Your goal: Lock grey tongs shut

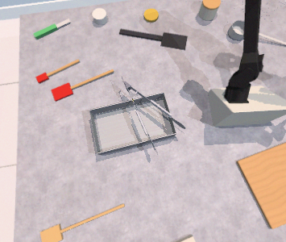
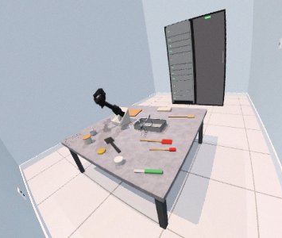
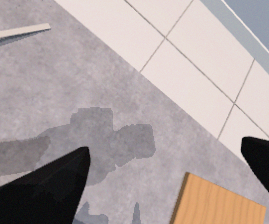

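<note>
The grey tongs (image 1: 179,123) lie spread open across the roasting tin (image 1: 96,131) (image 2: 156,128), their hinge end past the tin's back wall and both arm tips past its other walls. The wooden board (image 1: 275,181) (image 2: 135,113) (image 3: 220,205) lies flat at the right in the top view, and a corner of it shows low in the wrist view. My gripper (image 3: 164,149) (image 2: 98,96) is wide open with nothing between the fingers. It is raised high, well away from the tongs, and is outside the top view.
My arm's pale base block (image 1: 243,117) stands right of the tin, behind the board. A small pan (image 1: 236,31) with a long pale handle (image 3: 20,33) and a jar (image 1: 208,13) stand at the back. A black spatula (image 1: 174,40) and two red-headed ones (image 1: 62,92) (image 1: 42,77) lie behind the tin.
</note>
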`<action>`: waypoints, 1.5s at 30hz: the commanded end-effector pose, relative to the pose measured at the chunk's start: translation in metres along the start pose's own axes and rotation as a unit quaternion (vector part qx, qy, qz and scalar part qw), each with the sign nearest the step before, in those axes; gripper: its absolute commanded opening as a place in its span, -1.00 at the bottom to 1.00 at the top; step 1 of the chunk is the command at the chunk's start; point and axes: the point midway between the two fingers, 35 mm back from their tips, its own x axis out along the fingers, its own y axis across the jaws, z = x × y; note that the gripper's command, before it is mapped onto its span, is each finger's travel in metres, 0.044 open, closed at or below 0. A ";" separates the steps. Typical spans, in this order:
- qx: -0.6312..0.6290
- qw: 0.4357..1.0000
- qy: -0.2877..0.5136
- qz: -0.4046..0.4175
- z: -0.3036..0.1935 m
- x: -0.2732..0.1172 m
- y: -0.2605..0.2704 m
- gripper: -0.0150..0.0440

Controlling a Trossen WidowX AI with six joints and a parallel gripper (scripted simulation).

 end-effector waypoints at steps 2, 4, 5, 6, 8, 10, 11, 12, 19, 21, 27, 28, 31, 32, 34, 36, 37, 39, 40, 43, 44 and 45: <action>0.148 0.985 0.034 -0.080 -0.039 -0.033 -0.038 1.00; 0.226 0.966 0.044 -0.120 -0.061 -0.052 -0.052 1.00; 0.269 0.951 0.051 -0.140 -0.074 -0.062 -0.058 1.00; 0.301 0.939 0.046 -0.158 -0.084 -0.072 -0.063 1.00; 0.380 0.903 0.054 -0.192 -0.107 -0.091 -0.071 1.00; 0.445 0.867 0.038 -0.218 -0.125 -0.108 -0.075 1.00; 0.480 0.845 0.039 -0.233 -0.137 -0.118 -0.076 1.00; 0.502 0.828 0.033 -0.250 -0.143 -0.124 -0.075 1.00; 0.652 0.685 0.021 -0.324 -0.212 -0.178 -0.060 1.00; 0.700 0.628 0.017 -0.340 -0.233 -0.191 -0.052 1.00; 0.825 0.411 -0.001 -0.387 -0.297 -0.236 -0.005 1.00; 0.846 0.362 -0.006 -0.393 -0.308 -0.243 0.006 1.00; 0.889 0.213 -0.027 -0.405 -0.339 -0.261 0.043 1.00; 0.899 0.162 -0.032 -0.406 -0.348 -0.266 0.057 1.00; 0.912 0.066 -0.044 -0.403 -0.364 -0.273 0.085 1.00; 0.915 -0.025 -0.052 -0.400 -0.377 -0.277 0.114 1.00; 0.914 -0.075 -0.056 -0.396 -0.383 -0.279 0.130 1.00; 0.902 -0.180 -0.061 -0.387 -0.395 -0.281 0.162 1.00; 0.897 -0.214 -0.061 -0.381 -0.399 -0.280 0.178 1.00; 0.866 -0.336 -0.064 -0.366 -0.408 -0.279 0.218 1.00; 0.848 -0.384 -0.064 -0.359 -0.411 -0.278 0.235 1.00; 0.828 -0.432 -0.063 -0.351 -0.413 -0.276 0.252 1.00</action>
